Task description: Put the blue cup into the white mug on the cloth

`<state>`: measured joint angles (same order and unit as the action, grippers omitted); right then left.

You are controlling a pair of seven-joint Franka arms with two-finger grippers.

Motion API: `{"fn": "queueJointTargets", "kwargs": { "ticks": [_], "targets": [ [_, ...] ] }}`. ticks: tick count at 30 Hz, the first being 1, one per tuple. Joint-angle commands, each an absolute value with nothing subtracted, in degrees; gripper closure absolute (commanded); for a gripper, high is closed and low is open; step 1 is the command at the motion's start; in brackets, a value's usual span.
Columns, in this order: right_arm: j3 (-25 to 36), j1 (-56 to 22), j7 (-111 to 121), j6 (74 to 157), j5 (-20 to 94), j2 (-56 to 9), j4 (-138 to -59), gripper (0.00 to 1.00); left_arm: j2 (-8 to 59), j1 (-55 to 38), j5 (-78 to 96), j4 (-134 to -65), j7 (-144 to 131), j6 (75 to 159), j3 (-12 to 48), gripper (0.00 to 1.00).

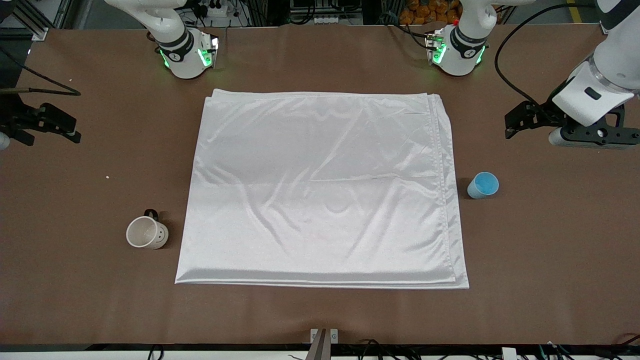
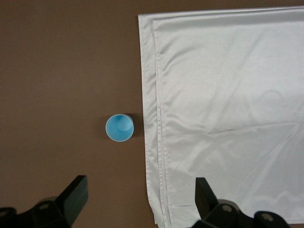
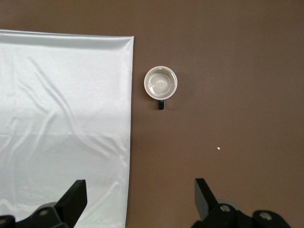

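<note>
The white satin cloth (image 1: 320, 190) lies flat in the middle of the table. The blue cup (image 1: 483, 185) stands upright on the bare table beside the cloth's edge, toward the left arm's end; it also shows in the left wrist view (image 2: 119, 128). The white mug (image 1: 146, 233) with a black handle stands upright on the bare table beside the cloth, toward the right arm's end, and shows in the right wrist view (image 3: 160, 83). My left gripper (image 1: 520, 121) (image 2: 141, 190) hangs open and empty high above the table at its end. My right gripper (image 1: 45, 124) (image 3: 141, 190) hangs open and empty at the other end.
The brown table (image 1: 550, 260) surrounds the cloth. The two arm bases (image 1: 187, 55) (image 1: 457, 50) with green lights stand at the table's top edge in the front view. A small white crumb (image 1: 107, 176) lies near the mug's end.
</note>
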<state>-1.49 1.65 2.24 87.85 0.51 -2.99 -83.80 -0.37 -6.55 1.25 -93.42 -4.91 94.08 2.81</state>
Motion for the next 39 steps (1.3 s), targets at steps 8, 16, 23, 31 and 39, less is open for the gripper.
{"fn": "queueJointTargets", "kwargs": {
  "ticks": [8,16,23,31,39],
  "targets": [
    [-1.32,1.93,0.97,85.87,0.88,-1.05,-85.96,0.0,-0.88,-6.5,0.0,-93.43,-5.1,94.31,3.08,0.0],
    [-1.32,2.02,1.49,86.13,0.88,-1.4,-86.04,0.0,-0.97,-6.42,0.0,-93.87,-5.01,94.31,3.16,0.0],
    [-1.32,1.85,1.85,86.57,0.7,-1.49,-87.89,0.0,-0.79,-6.42,0.35,-96.15,-5.01,96.32,3.16,0.0],
    [-1.41,1.85,1.84,88.94,0.7,-2.46,-94.21,0.0,-1.32,-5.89,0.35,-104.67,-5.01,103.96,3.08,0.0],
    [-1.41,2.02,1.85,92.63,0.79,-2.2,-99.83,0.0,-0.79,-5.36,0.26,-114.77,-5.01,116.88,3.08,0.0]
  ]
}}
